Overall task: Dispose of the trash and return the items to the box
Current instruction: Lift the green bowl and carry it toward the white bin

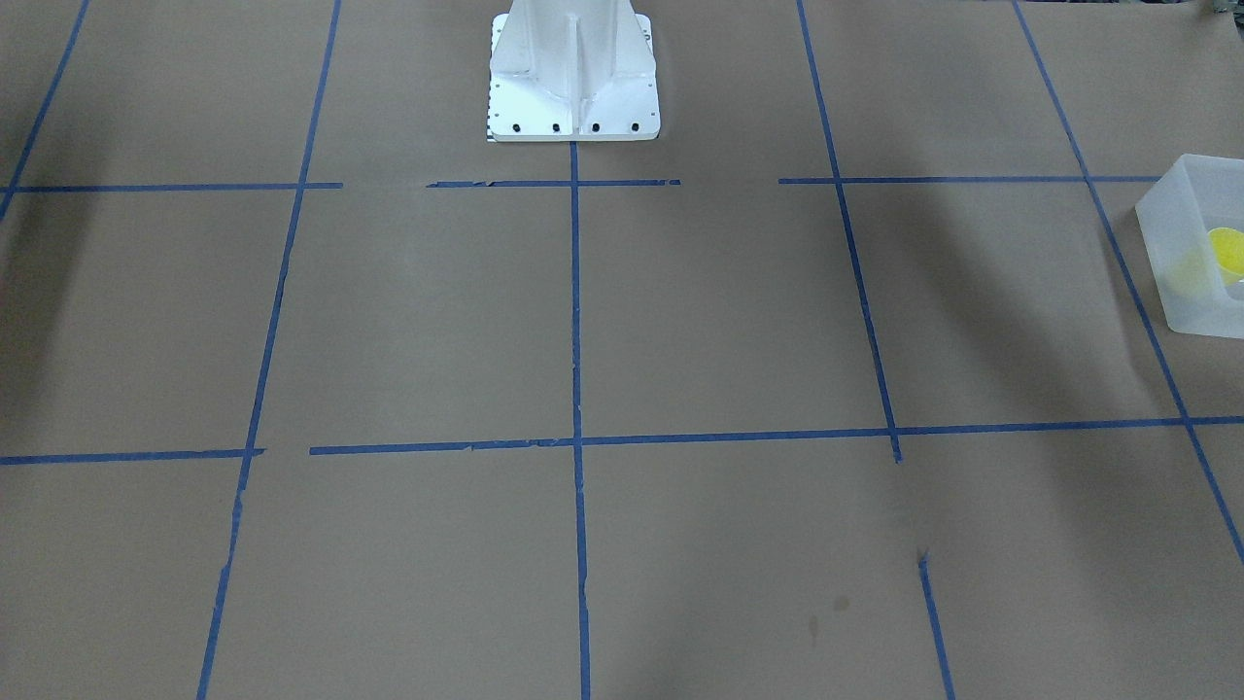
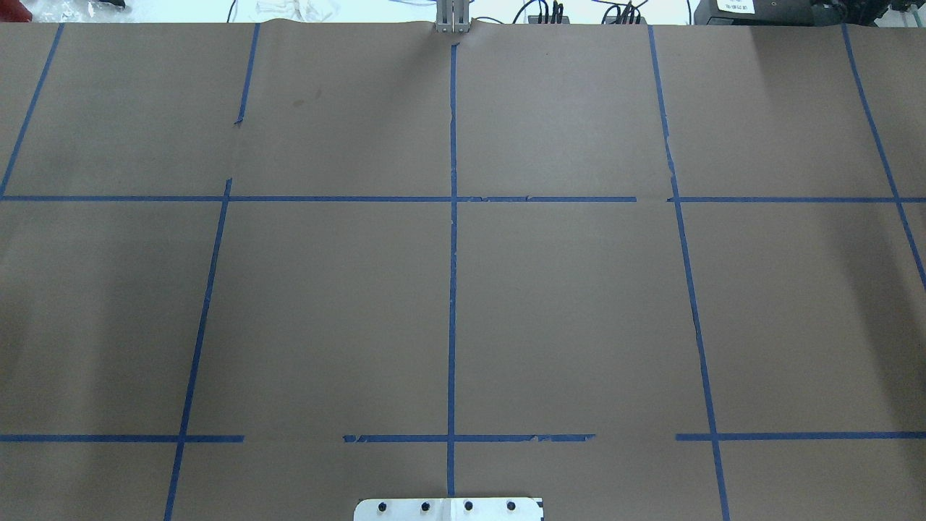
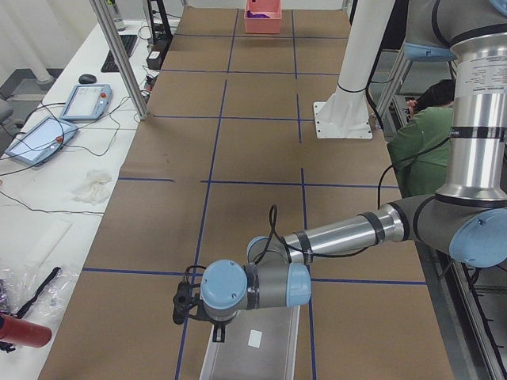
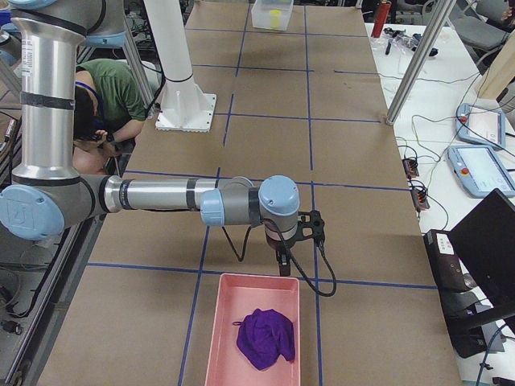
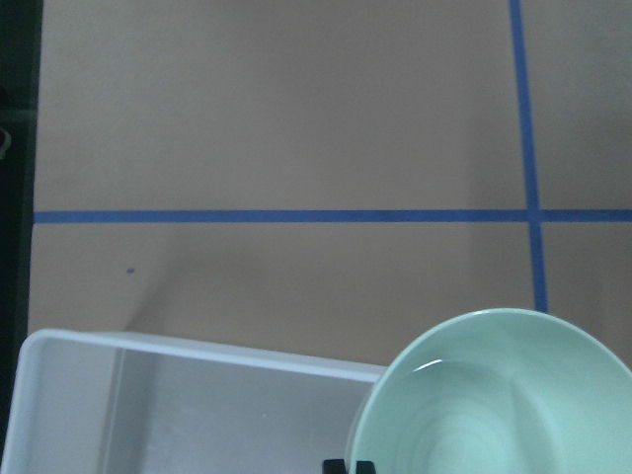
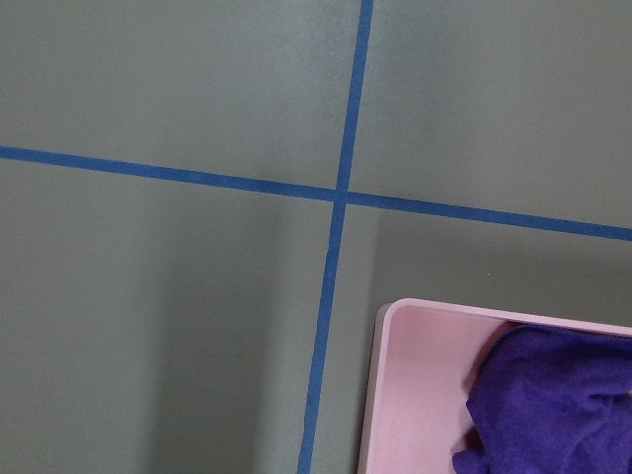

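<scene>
In the left wrist view the pale green bowl (image 5: 494, 395) hangs in front of the rim of the translucent frosted-white box (image 5: 197, 351). My left gripper (image 5: 350, 466) shows only its two dark fingertips, close together at the bowl's near rim, shut on it. From the left side the left gripper (image 3: 218, 332) sits over the box (image 3: 273, 348). The yellow cup (image 1: 1227, 251) lies inside the box (image 1: 1181, 253). My right gripper (image 4: 282, 261) hovers at the far rim of a pink tray (image 4: 233, 322). I cannot tell whether it is open or shut.
A crumpled purple cloth (image 4: 265, 338) lies in the pink tray, also in the right wrist view (image 6: 553, 395). The white robot base (image 1: 573, 87) stands mid-table. A person sits beside the table (image 4: 109, 100). Brown paper with blue tape lines covers the table.
</scene>
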Motion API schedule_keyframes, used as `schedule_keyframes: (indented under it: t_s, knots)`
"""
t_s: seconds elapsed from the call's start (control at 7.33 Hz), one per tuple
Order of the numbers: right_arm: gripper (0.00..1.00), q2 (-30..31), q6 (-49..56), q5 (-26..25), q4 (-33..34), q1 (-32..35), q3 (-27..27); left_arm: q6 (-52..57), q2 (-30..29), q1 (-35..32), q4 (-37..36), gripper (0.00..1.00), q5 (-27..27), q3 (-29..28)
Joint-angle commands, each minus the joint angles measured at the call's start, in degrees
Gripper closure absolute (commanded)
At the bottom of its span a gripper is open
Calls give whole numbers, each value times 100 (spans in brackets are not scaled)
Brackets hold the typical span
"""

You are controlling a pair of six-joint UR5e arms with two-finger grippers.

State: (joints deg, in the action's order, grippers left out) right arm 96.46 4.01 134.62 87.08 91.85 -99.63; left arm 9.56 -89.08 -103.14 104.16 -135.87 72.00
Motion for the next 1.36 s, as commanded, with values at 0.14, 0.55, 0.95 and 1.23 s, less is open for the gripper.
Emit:
schedule_keyframes:
  t_s: [0.14,0.55,0.95,1.23]
  knots:
    - [0,-4,3,3,-6,0,-3,37,22,-74,674,80,627,-740]
    - [0,-4,-5,11,-6,9,-39,-15,127,-101,693,0,676,-461]
    - [0,5,3,203,-15,18,-56,-25,224,-92,1374,0,667,524]
    - [0,14,12,205,-24,18,-56,-68,198,-75,1494,0,685,770]
